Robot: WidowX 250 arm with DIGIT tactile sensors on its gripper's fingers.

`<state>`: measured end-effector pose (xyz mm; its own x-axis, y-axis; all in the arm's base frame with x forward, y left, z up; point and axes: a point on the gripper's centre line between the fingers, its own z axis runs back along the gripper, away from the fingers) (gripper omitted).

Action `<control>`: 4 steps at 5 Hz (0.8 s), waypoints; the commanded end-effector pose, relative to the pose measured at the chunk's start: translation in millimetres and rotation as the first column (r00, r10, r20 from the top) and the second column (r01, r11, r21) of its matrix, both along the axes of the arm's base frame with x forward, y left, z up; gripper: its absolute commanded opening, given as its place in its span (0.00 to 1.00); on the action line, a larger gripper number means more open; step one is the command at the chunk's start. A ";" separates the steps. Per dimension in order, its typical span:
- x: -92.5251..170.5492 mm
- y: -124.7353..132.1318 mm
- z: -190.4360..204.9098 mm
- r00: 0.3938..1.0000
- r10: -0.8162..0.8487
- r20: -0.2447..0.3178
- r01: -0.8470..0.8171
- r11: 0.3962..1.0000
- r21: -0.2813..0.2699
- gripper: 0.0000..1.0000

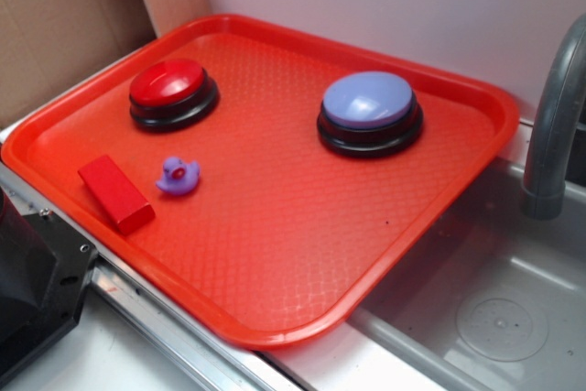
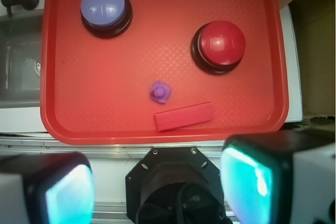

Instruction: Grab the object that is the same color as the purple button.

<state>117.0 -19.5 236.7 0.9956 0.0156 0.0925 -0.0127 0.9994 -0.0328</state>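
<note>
One red tray (image 1: 476,148) is carrying four items: two dome buttons, namely one purple button (image 1: 368,103) and one red button (image 1: 168,85); one purple duck (image 1: 179,176); and one red block (image 1: 114,192). One grey faucet (image 1: 554,125) is standing beside it.

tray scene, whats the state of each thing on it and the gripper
purple duck: upright on the tray, untouched, beside the red block
red block: lying flat near the tray edge
purple button: sitting on its black base, nothing on it
red button: sitting on its black base, nothing on it
tray: flat, partly over the sink
gripper: open, holding nothing, off the tray
</note>
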 end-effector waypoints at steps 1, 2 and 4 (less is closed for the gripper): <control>0.0 0.0 0.0 1.000 0.000 0.000 0.000 1.000 0.000 1.00; 46.0 22.2 -50.1 0.989 0.027 -0.143 -0.038 0.996 -0.077 1.00; 85.4 8.6 -152.1 0.952 -0.192 -0.237 0.227 0.965 0.130 1.00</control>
